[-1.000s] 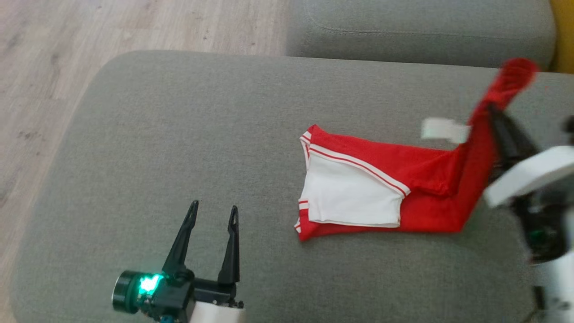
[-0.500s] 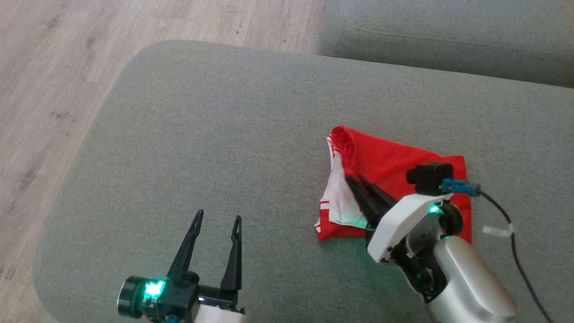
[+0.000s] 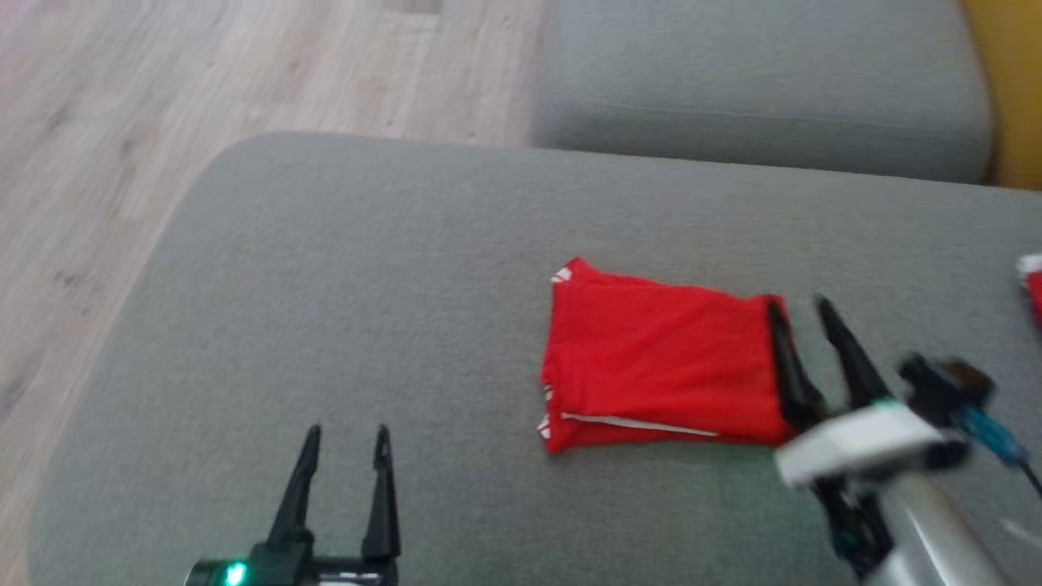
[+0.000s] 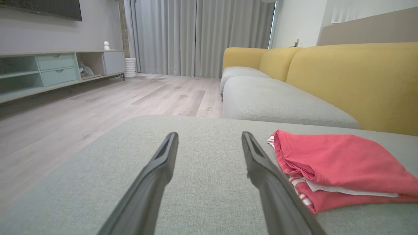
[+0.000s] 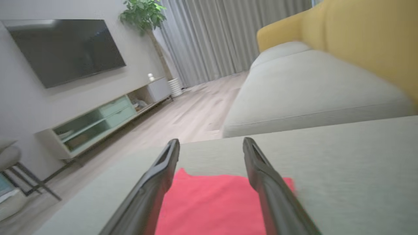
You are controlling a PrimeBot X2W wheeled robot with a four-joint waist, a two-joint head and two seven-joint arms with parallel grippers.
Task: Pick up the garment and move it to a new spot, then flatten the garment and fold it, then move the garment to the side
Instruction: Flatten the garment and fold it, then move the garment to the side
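The garment is red with white trim and lies folded into a flat rectangle on the grey cushion. My right gripper stands open at the fold's right edge, its left finger over the red cloth and nothing between the jaws. In the right wrist view the garment lies below and between the spread fingers of the right gripper. At the lower left my left gripper is open and well apart from the cloth. Its wrist view has the left gripper over bare cushion, with the garment to the right.
A second grey seat cushion lies beyond, with a yellow backrest along the right. Wooden floor runs on the left past the cushion's rounded edge. Another red and white scrap peeks in at the right border. A TV cabinet stands across the room.
My right gripper carried the raised red flap over the white part, let go and opened, then drew back to the fold's right edge. The head camera shifted. The left gripper stayed open.
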